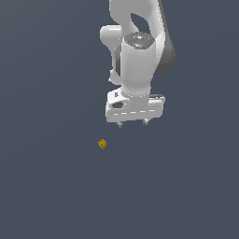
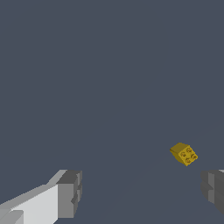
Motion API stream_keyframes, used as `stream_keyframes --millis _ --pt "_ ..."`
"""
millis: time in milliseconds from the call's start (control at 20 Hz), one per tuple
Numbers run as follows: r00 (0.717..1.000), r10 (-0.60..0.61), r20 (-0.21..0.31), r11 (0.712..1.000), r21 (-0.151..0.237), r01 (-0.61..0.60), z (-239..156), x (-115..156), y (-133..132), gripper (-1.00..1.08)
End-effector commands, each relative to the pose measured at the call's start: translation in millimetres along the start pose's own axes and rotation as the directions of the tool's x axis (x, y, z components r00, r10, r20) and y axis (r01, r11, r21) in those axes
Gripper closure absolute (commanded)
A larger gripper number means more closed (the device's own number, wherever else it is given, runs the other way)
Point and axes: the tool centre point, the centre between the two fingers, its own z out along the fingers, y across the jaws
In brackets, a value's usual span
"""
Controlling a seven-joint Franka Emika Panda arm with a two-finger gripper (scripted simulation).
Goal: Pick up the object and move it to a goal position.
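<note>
Nothing done yet: gripper [image 1: 132,123] hangs with jaws spread wide and empty, yellow block [image 1: 102,144] lies apart toward the exterior view's left, so approach, grasp and carry all remain.

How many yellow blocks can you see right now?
1. The yellow block lies alone on the dark floor, below the open pincer and toward the exterior view's left, untouched. The wrist view shows the same block; none looks hidden.
</note>
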Motion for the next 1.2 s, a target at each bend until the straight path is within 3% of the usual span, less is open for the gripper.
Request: stream_keyframes --millis 0,550,1150 --pt "1.0 -0.019 0.004 1.0 -0.002 0.019 5 0 5 -0.92" --pt "0.983 -0.181 0.032 0.983 -0.009 0.181 43 -4 43 -0.92" --pt "0.908 -0.413 0.072 0.911 0.008 0.413 100 -19 99 -0.92"
